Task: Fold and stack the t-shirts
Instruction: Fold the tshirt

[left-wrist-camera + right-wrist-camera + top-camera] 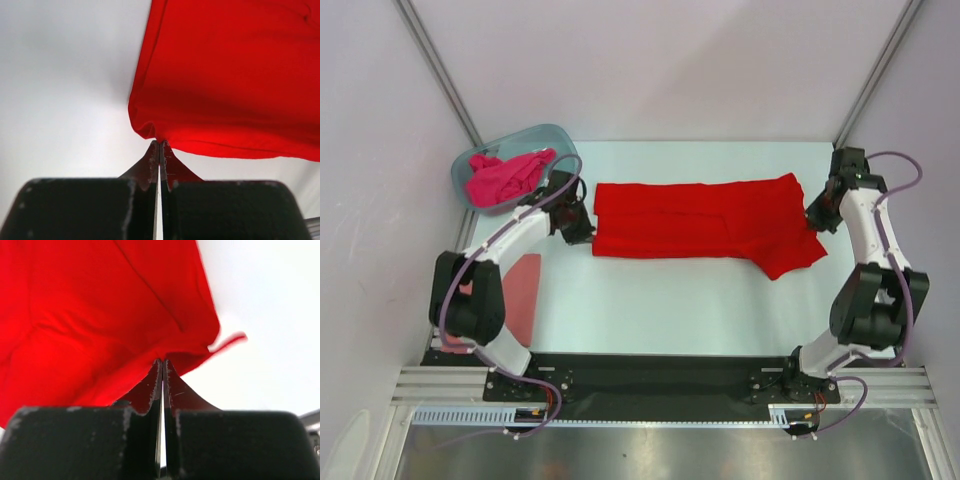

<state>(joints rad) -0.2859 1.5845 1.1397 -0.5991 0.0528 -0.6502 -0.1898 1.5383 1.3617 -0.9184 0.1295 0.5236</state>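
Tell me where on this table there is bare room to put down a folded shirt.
Widest free patch: the pale table between the bright red cloth t-shirt and the black base plate. A narrower strip lies behind that shirt, right of the translucent blue-grey plastic tub. The left side is crowded: tub, left arm, dusty salmon-pink t-shirt.

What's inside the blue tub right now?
A crumpled magenta-pink t-shirt lies in the tub. Anything beneath the cloth is covered and cannot be seen.

Both the left arm (510, 235) and the right arm (868, 225) have white links with black joints, a thin purple-grey cable (441, 300) looping along each, and black tapered fingers (148, 167) with pale scuffs on the edges.
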